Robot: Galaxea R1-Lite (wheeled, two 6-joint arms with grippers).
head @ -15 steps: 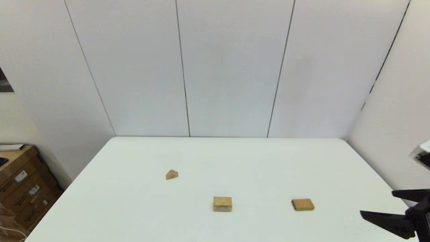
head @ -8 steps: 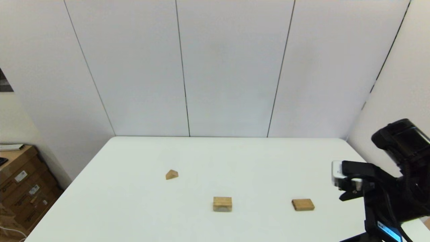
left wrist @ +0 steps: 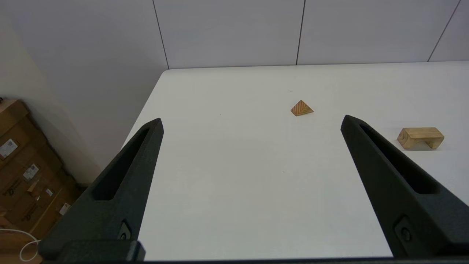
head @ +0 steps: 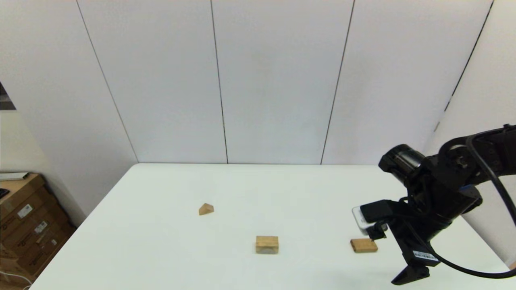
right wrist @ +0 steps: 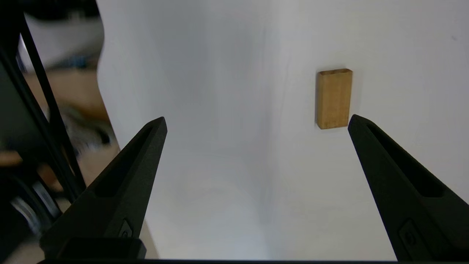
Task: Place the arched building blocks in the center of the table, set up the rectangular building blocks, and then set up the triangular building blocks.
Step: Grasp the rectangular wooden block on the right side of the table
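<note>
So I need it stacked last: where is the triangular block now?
In the head view the triangular block lies on the table's left half, behind and left of the arched block, apart from it and untouched.

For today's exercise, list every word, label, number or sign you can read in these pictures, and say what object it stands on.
No text can be read in any view.
White sticker on the right gripper body: printed, too small to read.
Labels on the cardboard boxes beside the table: too small to read.
The arched block, rectangular block and triangular block: no markings visible.
</note>
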